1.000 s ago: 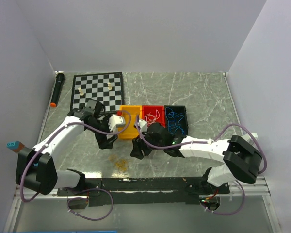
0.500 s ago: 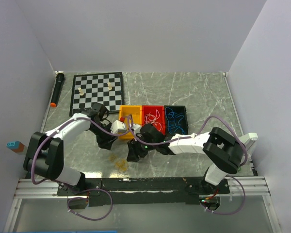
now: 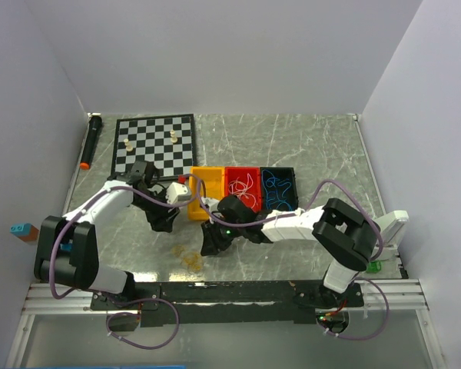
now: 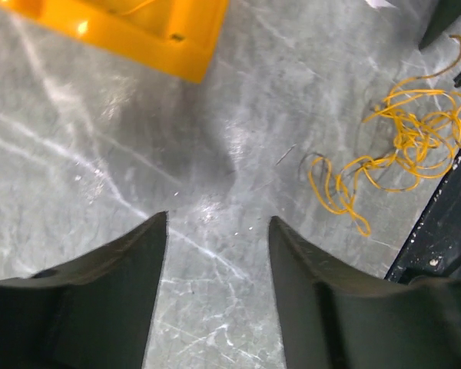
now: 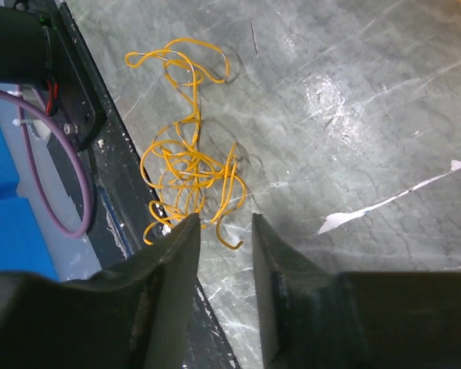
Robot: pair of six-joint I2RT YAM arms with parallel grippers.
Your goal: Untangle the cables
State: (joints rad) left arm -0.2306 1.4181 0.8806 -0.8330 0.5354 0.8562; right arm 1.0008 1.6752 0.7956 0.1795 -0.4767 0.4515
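Note:
A tangle of thin yellow cables (image 3: 190, 258) lies on the marble table near its front edge, between my two grippers. In the right wrist view the yellow tangle (image 5: 188, 169) sits just ahead of my right gripper (image 5: 225, 223), which is open by a narrow gap. One hooked end of the cable reaches into that gap, ungripped. My left gripper (image 4: 219, 223) is open over bare table, and the yellow tangle (image 4: 403, 146) is off to its right. White cables (image 3: 240, 184) lie in a red bin and blue cables (image 3: 278, 184) in a black bin.
An orange bin (image 3: 200, 194) stands beside the red one, close to my left gripper (image 3: 163, 221). A chessboard (image 3: 154, 142) with a few pieces and a black marker (image 3: 90, 142) lie at the back left. The black base rail (image 5: 77, 100) and a purple hose (image 5: 61, 177) border the yellow tangle.
My right gripper has moved left to the yellow tangle and its jaws have narrowed. The left gripper has drawn back a little and its jaws are narrower than before.

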